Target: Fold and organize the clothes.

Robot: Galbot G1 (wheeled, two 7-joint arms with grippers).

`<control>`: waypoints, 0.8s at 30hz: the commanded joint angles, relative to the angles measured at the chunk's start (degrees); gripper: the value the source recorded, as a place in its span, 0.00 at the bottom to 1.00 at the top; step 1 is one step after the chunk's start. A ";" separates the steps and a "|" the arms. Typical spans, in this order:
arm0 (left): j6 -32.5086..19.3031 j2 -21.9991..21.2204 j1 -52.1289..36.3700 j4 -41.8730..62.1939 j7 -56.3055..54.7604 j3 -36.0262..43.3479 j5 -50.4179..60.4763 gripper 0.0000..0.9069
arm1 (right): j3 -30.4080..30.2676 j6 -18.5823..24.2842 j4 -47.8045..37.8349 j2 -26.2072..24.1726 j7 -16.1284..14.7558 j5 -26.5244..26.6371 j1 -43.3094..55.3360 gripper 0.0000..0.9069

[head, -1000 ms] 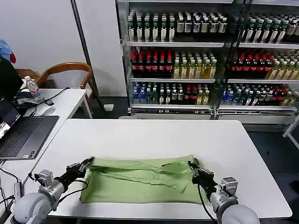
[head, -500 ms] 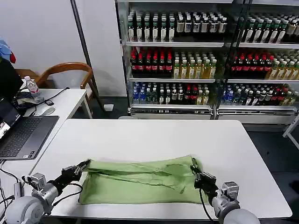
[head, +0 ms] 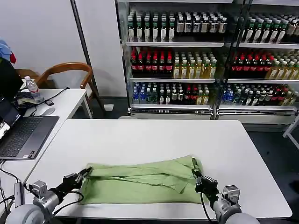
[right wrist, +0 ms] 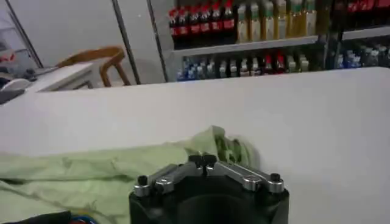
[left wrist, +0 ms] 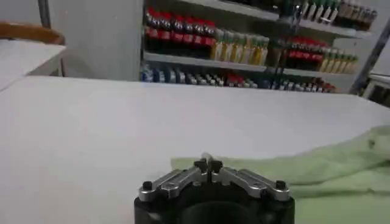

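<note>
The left gripper [head: 85, 173] and right gripper [head: 196, 174] each pinch an end of the green shirt [head: 140, 183] (no print legible), which has been drawn nearer the white table [head: 154, 135]'s front edge.

Looks like a lab or office mock-up of a shop. Back wall is glass-fronted drink coolers [head: 205, 60], shelves packed with rows of bottles: red-labelled dark ones, yellow ones, clear ones. In front sits a plain white bench [head: 154, 140] on a dark floor. To the robot's left, a second white desk [head: 70, 100] carries an open laptop [head: 23, 133], cables, a mouse and a water bottle [head: 32, 87], with a wooden chair [head: 67, 70] behind it. Plain white wall behind the desk.
</note>
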 commanded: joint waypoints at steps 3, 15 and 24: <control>-1.21 -0.30 1.39 -2.31 -4.46 -1.30 4.33 1.00 | 2.25 0.15 0.88 -0.06 -0.08 -3.57 -2.14 1.00; 5.80 -3.89 1.70 -11.48 -40.33 7.08 -1.67 1.00 | 8.63 3.32 6.52 1.49 -1.33 -11.57 -6.61 1.00; 10.18 -5.03 2.04 -11.82 -41.69 8.66 -1.64 0.31 | 6.23 3.84 4.13 2.87 -1.08 -15.27 -6.17 1.00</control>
